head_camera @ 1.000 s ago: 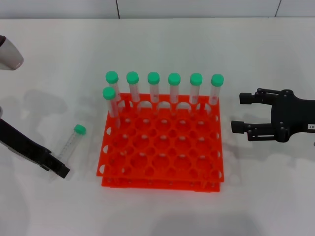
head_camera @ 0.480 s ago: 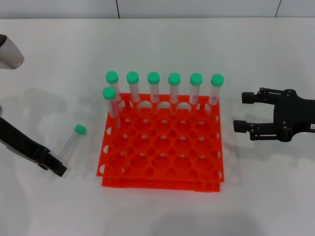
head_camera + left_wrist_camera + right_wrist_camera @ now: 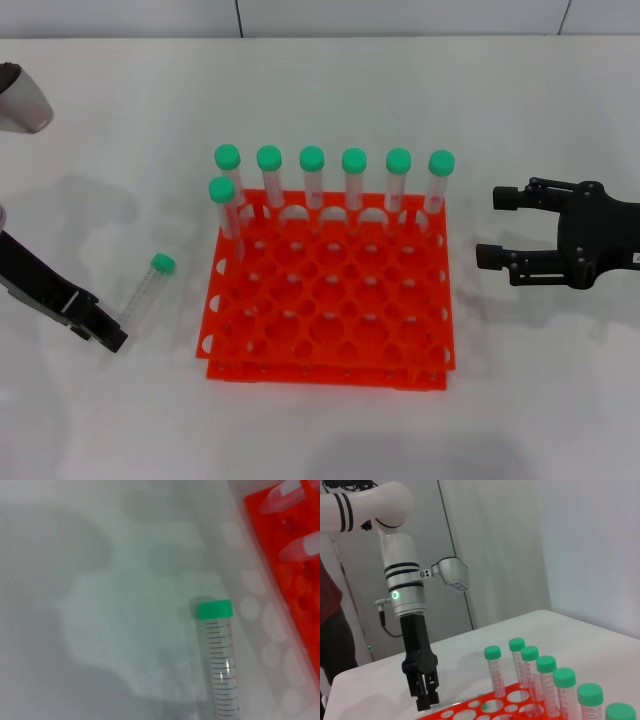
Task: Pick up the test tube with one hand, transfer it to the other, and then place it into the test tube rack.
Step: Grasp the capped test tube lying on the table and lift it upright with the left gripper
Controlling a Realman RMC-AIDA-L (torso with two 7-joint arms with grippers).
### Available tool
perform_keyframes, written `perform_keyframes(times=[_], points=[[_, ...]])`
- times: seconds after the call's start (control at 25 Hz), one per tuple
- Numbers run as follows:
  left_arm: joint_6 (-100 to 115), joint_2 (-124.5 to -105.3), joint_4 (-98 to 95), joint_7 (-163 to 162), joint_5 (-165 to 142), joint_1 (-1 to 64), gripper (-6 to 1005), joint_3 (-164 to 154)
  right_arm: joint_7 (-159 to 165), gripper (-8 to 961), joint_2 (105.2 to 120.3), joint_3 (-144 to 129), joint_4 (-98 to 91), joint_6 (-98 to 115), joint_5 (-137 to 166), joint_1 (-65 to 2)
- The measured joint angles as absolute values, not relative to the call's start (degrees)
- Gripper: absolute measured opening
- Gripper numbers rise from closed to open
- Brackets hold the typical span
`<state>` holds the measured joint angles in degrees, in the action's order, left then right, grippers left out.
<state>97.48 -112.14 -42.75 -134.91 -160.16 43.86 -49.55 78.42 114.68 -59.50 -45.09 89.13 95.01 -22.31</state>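
The test tube [image 3: 143, 293], clear with a green cap, lies on the white table left of the orange-red rack [image 3: 330, 335]. It also shows in the left wrist view [image 3: 221, 670], cap towards the far side. My left gripper [image 3: 108, 335] hangs low over the tube's bottom end; it also shows in the right wrist view [image 3: 426, 700]. My right gripper [image 3: 490, 227] is open and empty, right of the rack, fingers pointing at it.
Several green-capped tubes [image 3: 312, 180] stand in the rack's back row, with one [image 3: 224, 205] in the second row at the left. The rack's corner [image 3: 295, 555] shows in the left wrist view. Bare white table lies all round.
My left gripper has drifted a little to the left. My right gripper has shifted slightly to the right. The tube has not moved.
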Motion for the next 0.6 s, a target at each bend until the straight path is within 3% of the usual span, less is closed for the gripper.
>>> perform_keyframes(times=[0.6], points=[[96.97, -113.26, -42.62, -135.55, -161.72, 45.89, 466, -51.39, 78.4, 828, 114.7, -59.41, -45.17, 89.39, 95.01, -22.23]])
